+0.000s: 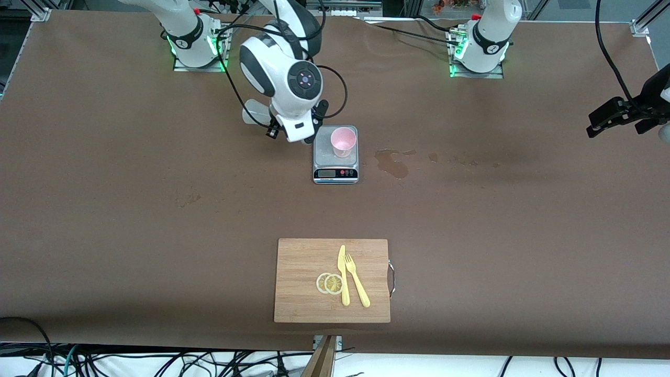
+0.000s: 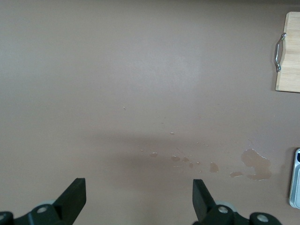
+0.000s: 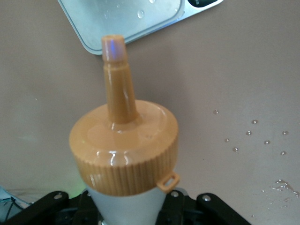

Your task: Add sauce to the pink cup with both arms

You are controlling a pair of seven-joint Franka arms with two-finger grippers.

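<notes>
Front view: the brown bench (image 1: 104, 209) fills the frame. In the upper middle sits a small digital scale (image 1: 335, 168), and the pink cup (image 1: 343, 141) stands upright on its steel plate. Just beside the scale, toward the right arm's end of the bench, the right arm reaches down from its base at the upper left of the frame. Its wrist hides the right gripper (image 1: 282, 131), so this view does not show how the jaws stand. A pale bit of the sauce bottle (image 1: 255, 111) pokes out from under the wrist. A wet stain (image 1: 392, 162) marks the bench beside the scale, toward the left arm's end. In the lower middle lies a wooden cutting board (image 1: 303, 256) carrying two lemon slices (image 1: 330, 283), a yellow knife (image 1: 343, 277) and a yellow fork (image 1: 357, 280). The left gripper (image 1: 615, 116) hangs at the right edge of the frame, over bare bench, waiting.

Left wrist view: the left gripper (image 2: 139, 197) has its jaws spread wide with nothing between them, the two fingers (image 2: 72, 197) showing at the bottom of the frame. Below them is bare bench with the wet stain (image 2: 255, 164) at the lower right. A corner of the cutting board (image 2: 290, 56) with its metal handle shows at the upper right, and the edge of the scale (image 2: 295, 178) at the right margin.

Right wrist view: the sauce bottle (image 3: 124, 154) fills the middle of the frame, its orange-yellow cap and nozzle pointing toward the scale (image 3: 131, 18) at the top. The right gripper (image 3: 126, 206) has its jaws closed around the whitish body at the bottom of the frame. Droplets (image 3: 253, 136) dot the bench at the right.
</notes>
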